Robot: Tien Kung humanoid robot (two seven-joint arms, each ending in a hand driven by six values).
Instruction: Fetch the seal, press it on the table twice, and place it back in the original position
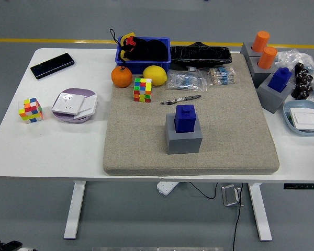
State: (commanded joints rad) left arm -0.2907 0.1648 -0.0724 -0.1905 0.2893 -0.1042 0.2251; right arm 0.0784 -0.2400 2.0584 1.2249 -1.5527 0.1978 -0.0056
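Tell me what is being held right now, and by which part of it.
Nothing is held. Only part of one robot hand is in view, and the blue seal sits untouched in its grey holder on the felt mat.

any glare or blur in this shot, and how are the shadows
Head view: sharp overall, no motion blur; light is soft and even, with only faint shadows beside the blue seal on its grey block. There is mild glare on the black plastic bag and the clear packets. The white table is bright but not blown out.
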